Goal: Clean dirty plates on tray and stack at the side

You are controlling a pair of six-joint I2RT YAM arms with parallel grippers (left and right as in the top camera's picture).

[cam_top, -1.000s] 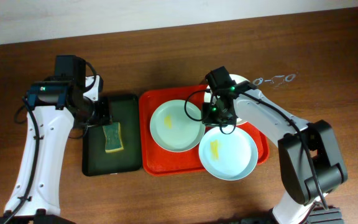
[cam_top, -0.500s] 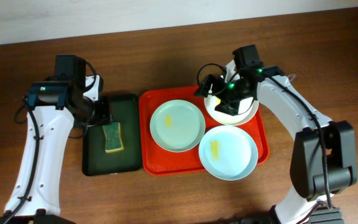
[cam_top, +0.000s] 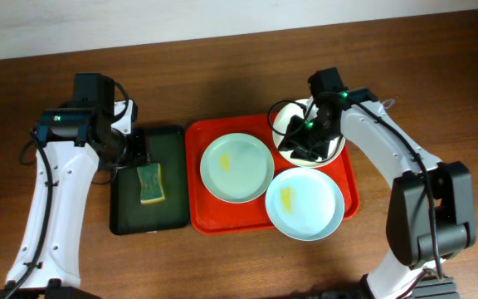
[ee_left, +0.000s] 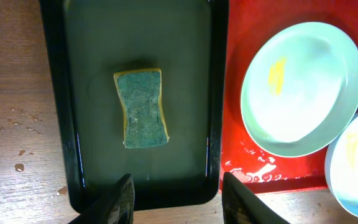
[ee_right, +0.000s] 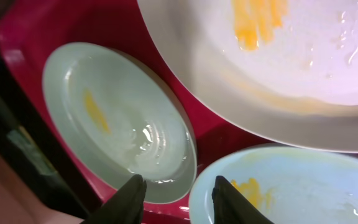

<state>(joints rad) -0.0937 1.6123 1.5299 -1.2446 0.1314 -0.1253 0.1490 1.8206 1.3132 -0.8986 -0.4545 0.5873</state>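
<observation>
Table (cam_top: 222, 79); right arm (cam_top: 376, 139) over cream plate (cam_top: 282, 124)

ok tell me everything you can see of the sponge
The sponge is a waisted rectangle. Its green scouring face is up, and yellow foam shows along its edges. It looks soft and intact, and it lies flat near the middle of the dark green tray, touching only the tray's wet-looking floor. The left tool hangs open nearby, clear of it.

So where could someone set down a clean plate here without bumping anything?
The table is bare in front of both trays. The green tray has no room for a plate beside its sponge. The red tray is crowded: three plates nearly fill it.
</observation>
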